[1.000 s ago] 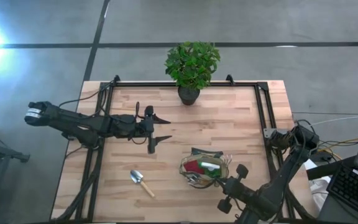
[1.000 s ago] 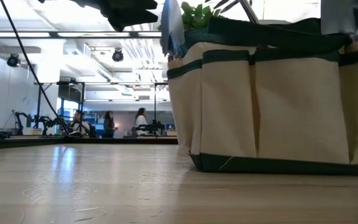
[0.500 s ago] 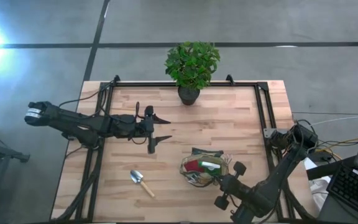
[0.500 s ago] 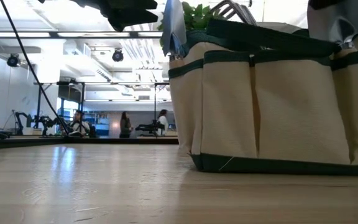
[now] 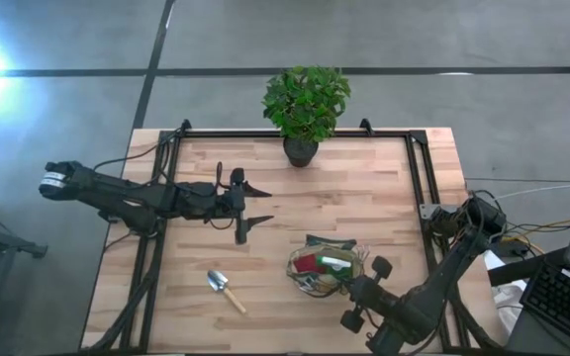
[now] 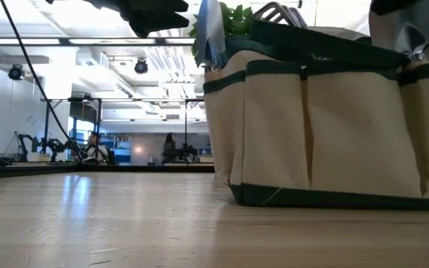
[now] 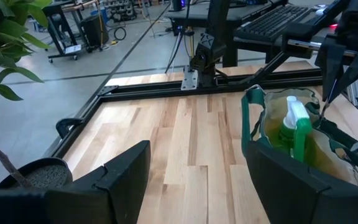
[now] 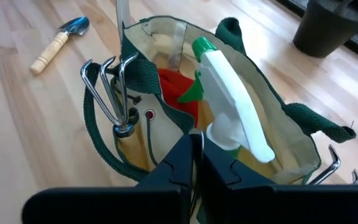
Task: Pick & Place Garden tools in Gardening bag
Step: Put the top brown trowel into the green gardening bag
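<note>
Your last loose trowel (image 5: pixel 226 290) lies on the counter (image 5: pixel 364 188) left of the gardening bag (image 5: pixel 324 271) (light, stiff, likely slick at the blade), so grip its wooden handle; left end effector (image 5: pixel 262 204) wide, right end effector (image 8: pixel 196 152) closed on another trowel at the bag.

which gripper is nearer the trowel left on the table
Left, though not by much. The left gripper hangs open over the table's middle, up and right of the trowel. The right gripper, shut, sits across the bag from it.
</note>
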